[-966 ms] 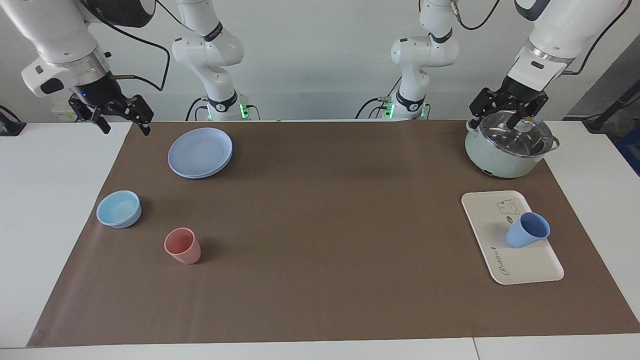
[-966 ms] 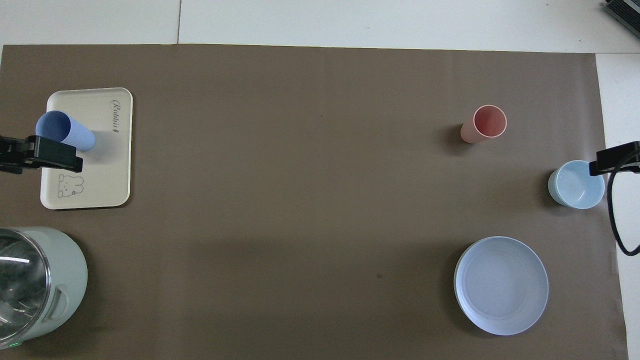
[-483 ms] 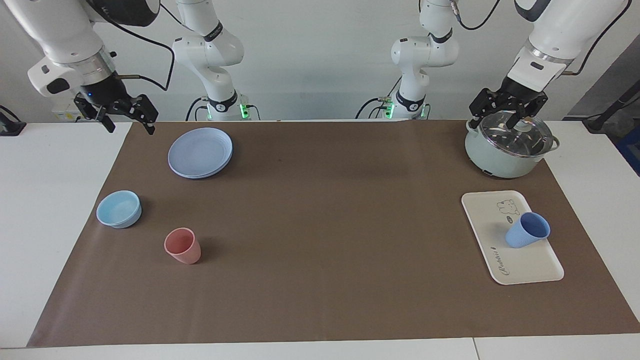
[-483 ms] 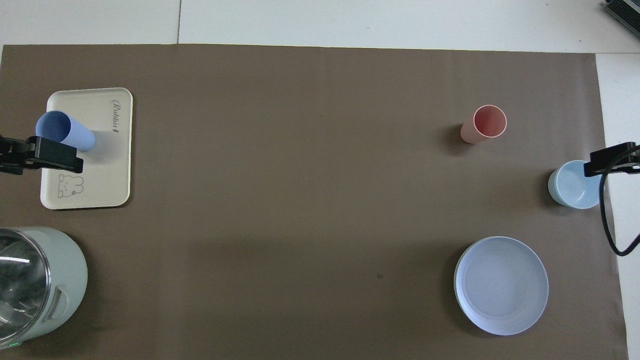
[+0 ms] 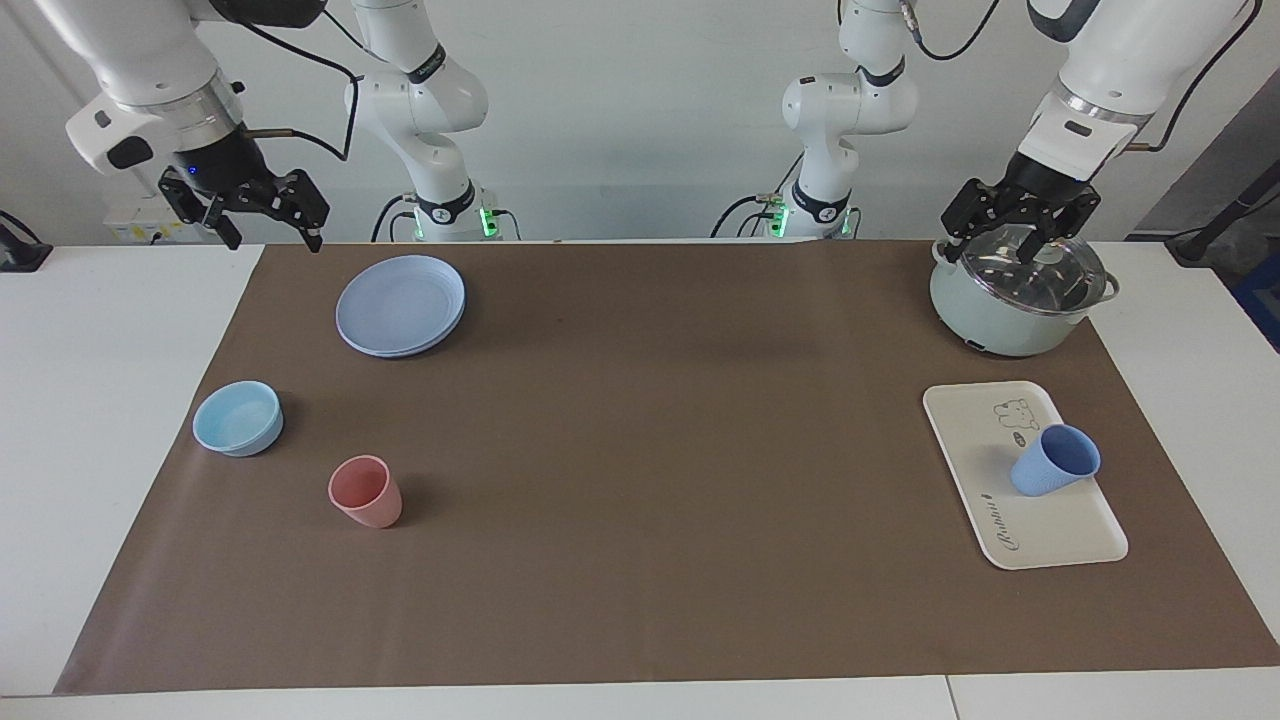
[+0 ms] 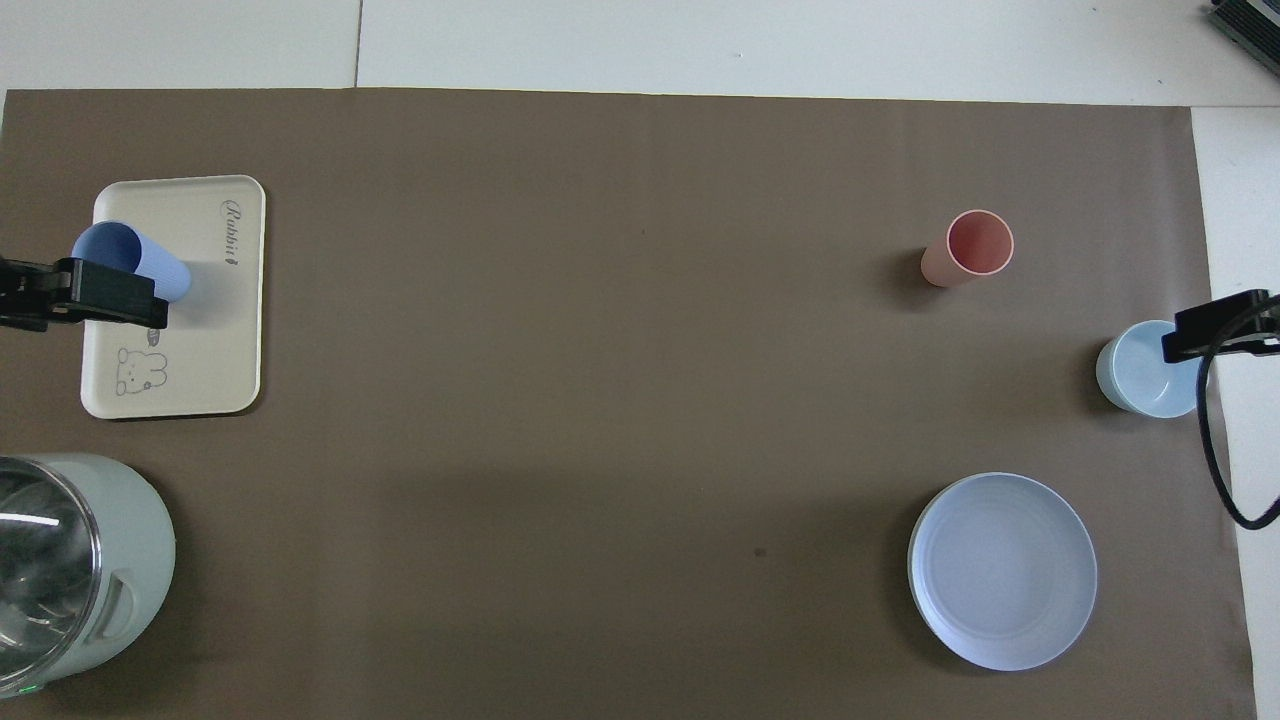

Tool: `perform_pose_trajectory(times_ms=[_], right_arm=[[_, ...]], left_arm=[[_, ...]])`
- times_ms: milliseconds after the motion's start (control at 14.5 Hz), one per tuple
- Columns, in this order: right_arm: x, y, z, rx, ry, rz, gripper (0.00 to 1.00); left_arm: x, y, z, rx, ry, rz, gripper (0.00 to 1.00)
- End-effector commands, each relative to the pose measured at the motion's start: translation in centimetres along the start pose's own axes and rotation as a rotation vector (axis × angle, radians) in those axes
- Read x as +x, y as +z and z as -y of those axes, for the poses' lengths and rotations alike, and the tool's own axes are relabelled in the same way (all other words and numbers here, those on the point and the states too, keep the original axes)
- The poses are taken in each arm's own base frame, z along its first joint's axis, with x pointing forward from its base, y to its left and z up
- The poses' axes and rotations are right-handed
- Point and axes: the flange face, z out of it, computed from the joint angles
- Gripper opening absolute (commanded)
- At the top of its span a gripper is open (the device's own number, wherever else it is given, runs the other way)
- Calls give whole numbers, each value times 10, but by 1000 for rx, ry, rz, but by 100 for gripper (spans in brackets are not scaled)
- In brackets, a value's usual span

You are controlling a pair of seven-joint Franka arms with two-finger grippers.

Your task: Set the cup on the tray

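Cup (image 5: 1055, 460), the periwinkle one, stands upright on the tray (image 5: 975, 445), near the tray's middle, with no gripper touching it. The tray lies near the left arm's end of the desk, with the lidded pot (image 5: 1015, 300) nearer to the robots.

The left gripper (image 5: 1020, 215) hangs high over the tray with its fingers spread and empty. The right gripper (image 5: 262, 207) is raised at the right arm's end of the desk, near the light-blue bowl, also spread and empty.

By my reading the placing is done and the step in hand is retreat. Doing it well means keeping the left arm high and drawing it away from above the tray, and leaving the cup alone, since a nudge could tip it over.

Compared with a second ago, the right gripper has lifted and drifted toward the plates; the left gripper has barely moved, and cup and tray have stayed put.
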Motion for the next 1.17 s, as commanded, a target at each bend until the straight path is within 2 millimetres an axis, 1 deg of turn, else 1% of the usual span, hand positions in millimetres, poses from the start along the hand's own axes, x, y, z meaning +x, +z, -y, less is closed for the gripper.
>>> perform_pose_trajectory(times_ms=[0, 69, 276, 483, 552, 759, 966, 1103], right_arm=[[0, 1, 5, 20, -3, 6, 100], [0, 1, 4, 20, -3, 6, 100], [2, 1, 10, 28, -13, -9, 100], [2, 2, 10, 30, 0, -9, 100], [2, 2, 6, 31, 2, -8, 100], [1, 4, 0, 31, 8, -3, 100], [-2, 2, 3, 25, 3, 3, 100], [-1, 2, -2, 30, 11, -2, 100]], left_arm=[[-2, -3, -3, -1, 1, -14, 100], [-1, -2, -2, 16, 4, -11, 100], [-2, -4, -7, 132, 33, -17, 100], [-3, -3, -9, 133, 31, -13, 100], [-3, -1, -9, 131, 28, -11, 100], [-2, -1, -1, 122, 18, -17, 100], [-2, -1, 1, 109, 12, -15, 100], [-2, -1, 5, 76, -3, -15, 100]])
